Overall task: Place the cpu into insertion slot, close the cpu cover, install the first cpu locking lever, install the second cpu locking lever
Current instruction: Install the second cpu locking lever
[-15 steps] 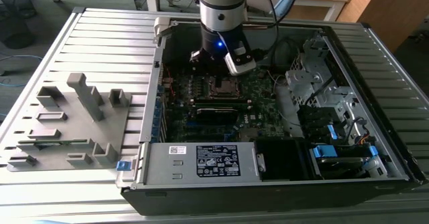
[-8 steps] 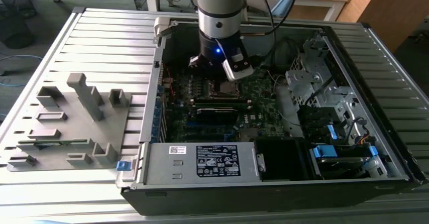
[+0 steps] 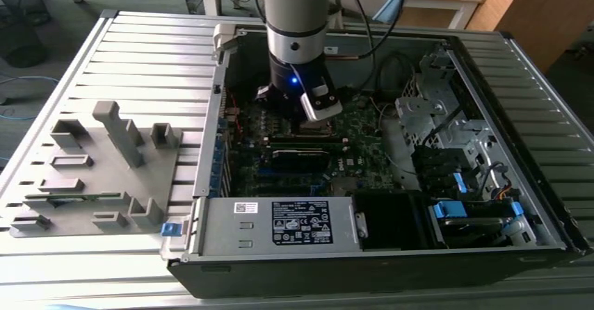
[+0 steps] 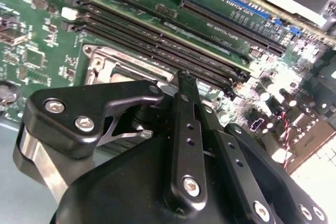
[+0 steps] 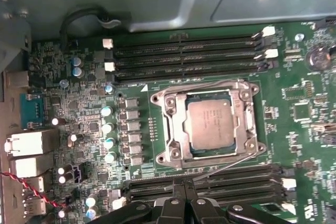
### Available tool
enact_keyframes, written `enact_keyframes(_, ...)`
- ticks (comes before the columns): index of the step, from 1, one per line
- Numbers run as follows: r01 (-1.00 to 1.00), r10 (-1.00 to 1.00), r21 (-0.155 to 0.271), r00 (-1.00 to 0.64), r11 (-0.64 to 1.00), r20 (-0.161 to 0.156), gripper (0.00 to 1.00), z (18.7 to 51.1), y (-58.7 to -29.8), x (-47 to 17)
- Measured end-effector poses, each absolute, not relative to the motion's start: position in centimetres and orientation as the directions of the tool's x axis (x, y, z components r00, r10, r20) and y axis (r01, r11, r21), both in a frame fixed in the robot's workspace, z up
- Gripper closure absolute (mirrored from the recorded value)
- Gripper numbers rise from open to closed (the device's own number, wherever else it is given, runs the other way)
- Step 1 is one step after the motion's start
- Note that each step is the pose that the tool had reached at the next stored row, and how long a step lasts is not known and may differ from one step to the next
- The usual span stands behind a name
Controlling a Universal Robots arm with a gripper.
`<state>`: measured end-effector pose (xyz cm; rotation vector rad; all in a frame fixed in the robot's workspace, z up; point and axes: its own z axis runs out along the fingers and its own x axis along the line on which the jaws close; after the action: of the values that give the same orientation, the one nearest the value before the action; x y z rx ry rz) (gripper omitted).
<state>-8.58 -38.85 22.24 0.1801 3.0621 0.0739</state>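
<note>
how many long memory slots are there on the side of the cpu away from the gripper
4 memory slots, side by side next to the cpu: outermost, next, third, nearest the cpu. More lie on the side of the gripper, partly hidden.

Silver cpu (image 5: pixel 211 124) seated in insertion slot (image 5: pixel 176 153), cpu cover (image 5: pixel 247 124) seemingly closed

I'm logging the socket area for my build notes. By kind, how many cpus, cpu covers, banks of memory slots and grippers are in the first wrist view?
cpu: 1
cpu cover: 1
banks of memory slots: 2
gripper: 1
Total: 5
</note>
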Motion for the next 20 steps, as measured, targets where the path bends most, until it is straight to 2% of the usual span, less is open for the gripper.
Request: enact_keyframes(20, 0.066, 0.07, 0.053, -0.995, 0.996, -0.07, 0.9, 21.1, -38.9, -9.2)
